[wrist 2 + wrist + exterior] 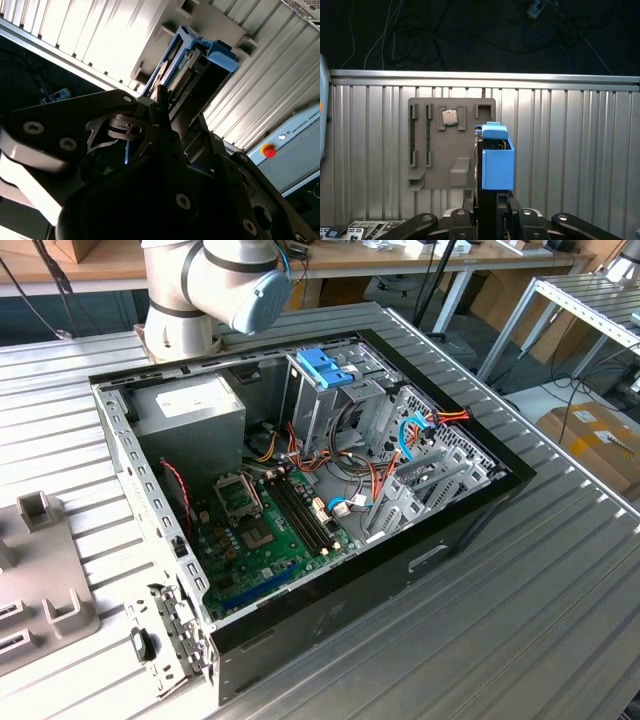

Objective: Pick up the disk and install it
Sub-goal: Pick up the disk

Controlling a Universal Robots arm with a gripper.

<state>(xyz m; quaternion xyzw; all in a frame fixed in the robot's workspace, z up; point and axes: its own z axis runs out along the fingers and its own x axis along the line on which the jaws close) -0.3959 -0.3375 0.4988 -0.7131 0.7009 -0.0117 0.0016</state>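
The exterior view looks down at a slant, fairly near, on the open case point(380, 580) and ribbed surface point(520, 620), a grey tray point(30, 585) at the exterior view's left, while both wrist views peer close along the fingers point(492, 202), past the disk point(497, 165), onto that same tray.

The disk point(497, 162) in the hand point(490, 201), apparently over the edge of the holder plate point(440, 150) on the table point(570, 150).
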